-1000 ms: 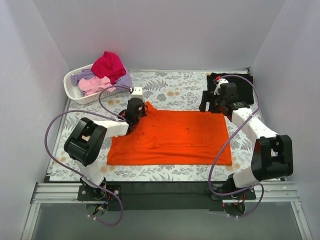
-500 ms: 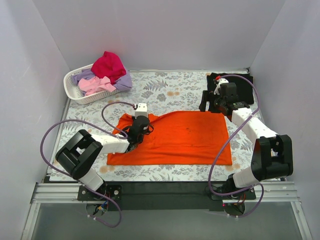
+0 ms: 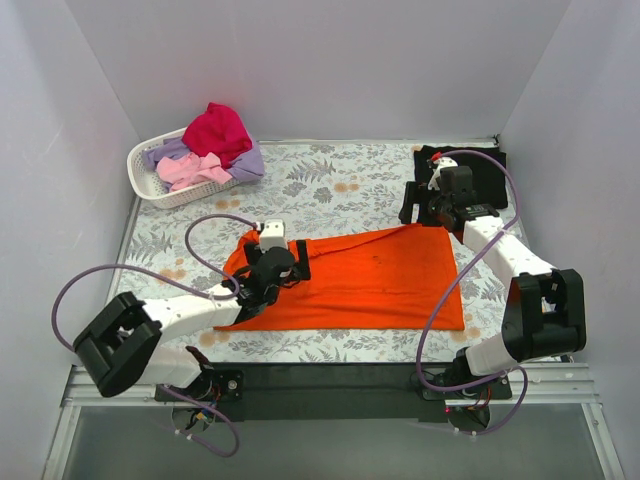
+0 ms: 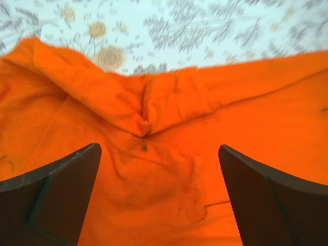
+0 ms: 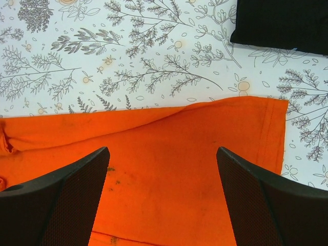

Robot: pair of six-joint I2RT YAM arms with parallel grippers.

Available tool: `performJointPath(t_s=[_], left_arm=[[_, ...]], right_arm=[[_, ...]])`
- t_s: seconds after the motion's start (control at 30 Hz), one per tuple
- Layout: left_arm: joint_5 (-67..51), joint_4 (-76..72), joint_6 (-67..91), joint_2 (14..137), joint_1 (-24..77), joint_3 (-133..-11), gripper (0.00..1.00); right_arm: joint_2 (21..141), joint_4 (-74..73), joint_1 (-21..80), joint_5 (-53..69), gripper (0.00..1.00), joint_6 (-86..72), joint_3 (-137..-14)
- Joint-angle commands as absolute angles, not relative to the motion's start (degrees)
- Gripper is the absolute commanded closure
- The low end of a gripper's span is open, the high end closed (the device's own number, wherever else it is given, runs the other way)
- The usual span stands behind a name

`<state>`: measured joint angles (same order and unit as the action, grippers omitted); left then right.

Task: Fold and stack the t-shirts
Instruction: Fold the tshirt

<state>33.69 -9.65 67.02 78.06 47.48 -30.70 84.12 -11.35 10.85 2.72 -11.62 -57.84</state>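
A bright orange t-shirt (image 3: 380, 280) lies flat on the floral cloth, its far left edge folded toward me into a bunched flap (image 4: 128, 107). My left gripper (image 3: 290, 268) hovers low over that flap, open, with only orange cloth (image 4: 154, 195) below the gap (image 4: 159, 148). My right gripper (image 3: 412, 212) is open above the shirt's far right corner (image 5: 256, 118), holding nothing (image 5: 162, 149). A folded black t-shirt (image 3: 482, 160) lies at the far right, also in the right wrist view (image 5: 282, 23).
A white slotted basket (image 3: 140, 172) at the far left corner holds magenta (image 3: 215, 130), pink (image 3: 190, 170) and lavender (image 3: 250, 160) shirts. White walls close in on three sides. Purple cables loop from both arms.
My left gripper dragged the orange shirt's far left edge toward me, folding it over, then opened and let go. The right arm has not moved.
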Motion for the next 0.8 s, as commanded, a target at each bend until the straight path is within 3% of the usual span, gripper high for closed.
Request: performJointPath(t_s=[0.0,0.13,0.27,0.43,0.6,0.77], left_arm=[[35.4,-7.1,68.2,71.4,47.7,-34.0,0.08],[39.5,-9.0,64.0,72.2,46.6,-38.5,0.07],[36.1,-6.6,62.8,82.9,40.3,-47.3,0.09],[28.7,-7.1,60.0,91.0,34.9,-52.0,0.26],[23.6,-2.6,61.0,94.9,34.6,-54.8,0.32],[21.9,-1.5,63.5,94.8,34.5,-52.7,0.32]], right_arm=[[85.0,-9.1,10.8,1.8,0.22,-10.5,-58.0],[85.8,-9.1,10.7,1.8,0.22,-10.4,-58.4],[86.0,-9.1,10.8,2.5,0.22,-10.4,-58.5],[85.0,-9.1,10.8,2.2,0.22,-10.3,-58.0],[84.6,-9.1,10.7,1.7,0.22,-10.2,-57.7],[85.5,-9.1,10.8,2.4,0.22,-10.3,-57.8]])
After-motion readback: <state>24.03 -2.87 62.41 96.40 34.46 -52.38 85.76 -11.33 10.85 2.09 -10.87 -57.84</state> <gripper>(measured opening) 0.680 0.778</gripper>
